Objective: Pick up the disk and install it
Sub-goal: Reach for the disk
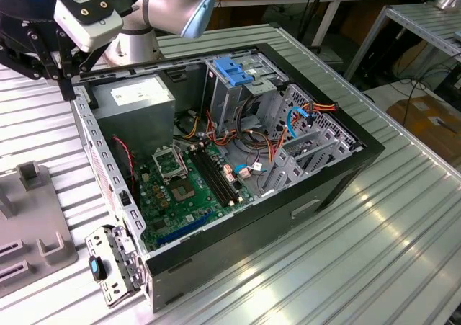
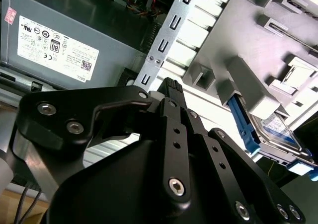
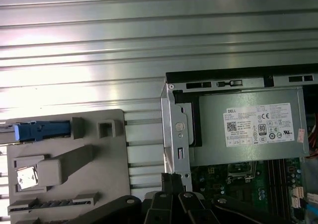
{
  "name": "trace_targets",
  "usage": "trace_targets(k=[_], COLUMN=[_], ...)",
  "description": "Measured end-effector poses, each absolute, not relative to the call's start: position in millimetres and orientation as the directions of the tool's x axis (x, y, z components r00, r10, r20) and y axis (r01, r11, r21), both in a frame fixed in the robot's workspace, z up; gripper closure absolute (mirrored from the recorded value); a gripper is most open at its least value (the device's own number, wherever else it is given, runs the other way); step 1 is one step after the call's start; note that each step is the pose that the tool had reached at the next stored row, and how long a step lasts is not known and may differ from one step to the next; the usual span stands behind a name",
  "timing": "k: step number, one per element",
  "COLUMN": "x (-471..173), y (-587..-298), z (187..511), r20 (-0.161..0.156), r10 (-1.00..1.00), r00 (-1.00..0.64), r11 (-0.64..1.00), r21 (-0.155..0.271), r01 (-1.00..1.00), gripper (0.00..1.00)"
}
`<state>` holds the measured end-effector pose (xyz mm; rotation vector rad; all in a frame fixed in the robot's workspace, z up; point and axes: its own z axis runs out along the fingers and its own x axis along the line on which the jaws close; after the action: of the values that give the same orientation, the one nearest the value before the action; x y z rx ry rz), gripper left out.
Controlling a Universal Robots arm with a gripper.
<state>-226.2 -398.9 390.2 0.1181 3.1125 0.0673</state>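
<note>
In the exterior view, the grey holder (image 1: 36, 246) lies at the eight o'clock side of the open computer case (image 1: 288, 217). In the second wrist view, the disk (image 2: 278, 129) rests on that holder. At the case's eleven o'clock corner hangs the gripper (image 1: 70, 87), clenched on nothing.

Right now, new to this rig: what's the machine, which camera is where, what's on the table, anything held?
It is one robot arm with a black gripper at its end. The exterior view looks at the whole scene from off the arm; both wrist views come from cameras riding near the gripper. On the ribbed metal table lies an open computer case, its power supply and motherboard exposed. Beside it a grey tray holds the disk, grey metal with a blue rail. The gripper hangs by the case's corner near the tray; I see nothing in it.
</note>
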Motion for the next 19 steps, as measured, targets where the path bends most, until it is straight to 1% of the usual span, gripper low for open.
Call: trace_targets(k=[19], x=[-244.6], y=[-398.9], z=[389.9], r20=[-0.024], r10=[0.076], r00=[-0.997], r11=[0.996], r21=[0.044], r01=[0.075], gripper=[0.89])
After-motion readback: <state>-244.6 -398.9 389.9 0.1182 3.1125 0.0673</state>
